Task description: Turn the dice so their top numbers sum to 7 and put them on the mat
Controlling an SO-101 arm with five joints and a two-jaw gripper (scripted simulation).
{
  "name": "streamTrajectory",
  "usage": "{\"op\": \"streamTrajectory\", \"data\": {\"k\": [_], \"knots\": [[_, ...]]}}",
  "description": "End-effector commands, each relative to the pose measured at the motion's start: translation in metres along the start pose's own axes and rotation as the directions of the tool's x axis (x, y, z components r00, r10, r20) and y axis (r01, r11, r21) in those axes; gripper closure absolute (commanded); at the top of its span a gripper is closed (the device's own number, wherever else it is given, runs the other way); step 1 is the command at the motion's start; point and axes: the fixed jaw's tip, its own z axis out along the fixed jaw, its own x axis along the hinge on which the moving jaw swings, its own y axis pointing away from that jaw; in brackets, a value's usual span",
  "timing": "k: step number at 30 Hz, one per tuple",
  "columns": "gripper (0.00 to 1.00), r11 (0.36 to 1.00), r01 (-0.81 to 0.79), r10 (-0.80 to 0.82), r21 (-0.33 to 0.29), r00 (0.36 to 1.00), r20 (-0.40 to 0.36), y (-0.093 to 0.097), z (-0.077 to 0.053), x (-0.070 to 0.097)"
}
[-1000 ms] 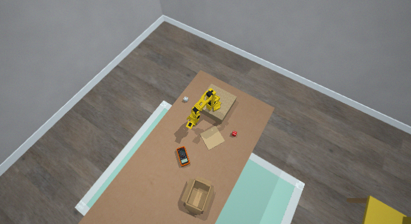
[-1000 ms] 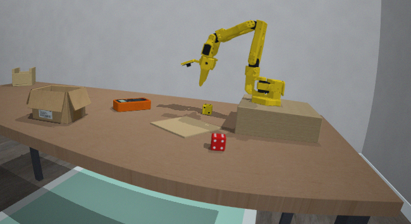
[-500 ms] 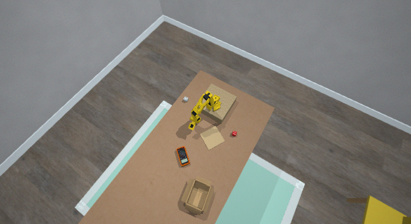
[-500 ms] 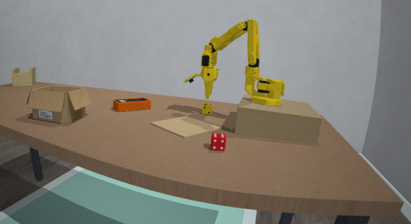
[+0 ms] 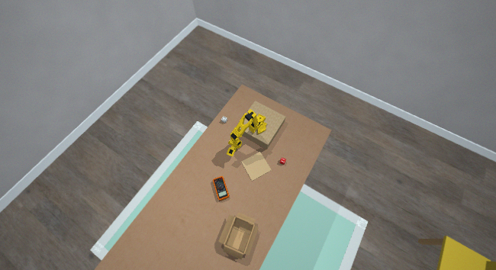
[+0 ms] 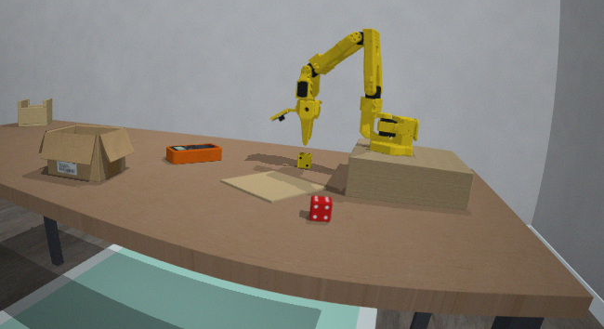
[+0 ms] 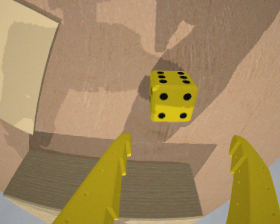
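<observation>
My gripper [image 5: 230, 152] [image 6: 288, 131] [image 7: 182, 136] is open and empty, above and beside the yellow die [image 6: 304, 161] [image 7: 172, 104]. The yellow die lies flat on the table off the mat, beyond the fingertips in the wrist view; its top appears to show four, with six on one side. In the top view the arm hides it. The red die [image 5: 282, 161] [image 6: 321, 209] sits flat beside the mat [image 5: 256, 167] [image 6: 271, 189] [image 7: 21, 75], four on its front; its top is too foreshortened to read. The white die [image 5: 223, 120] lies near the table edge, top unreadable. No die is on the mat.
The arm stands on a wooden block [image 5: 267, 143] [image 6: 409, 186] [image 7: 156, 182]. An orange-cased meter [image 5: 220, 188] [image 6: 194, 154] lies past the mat. An open cardboard box [image 5: 239, 236] [image 6: 85, 151] stands farther along the table [image 5: 183, 220]. A small wooden holder [image 6: 34, 114] stands at the far left.
</observation>
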Motion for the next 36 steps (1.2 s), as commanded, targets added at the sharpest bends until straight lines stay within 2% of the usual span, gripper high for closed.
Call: {"op": "streamTrajectory", "data": {"k": [1, 18, 32, 36], "knots": [[0.65, 1.000, -0.001, 0.001, -0.001, 1.000, 0.001, -0.002, 0.001, -0.001], [0.65, 1.000, -0.001, 0.001, -0.001, 1.000, 0.001, -0.002, 0.011, -0.002], [0.65, 1.000, -0.001, 0.001, -0.001, 1.000, 0.001, -0.002, 0.036, -0.002], [0.65, 1.000, -0.001, 0.001, -0.001, 1.000, 0.001, -0.002, 0.039, -0.002]]}}
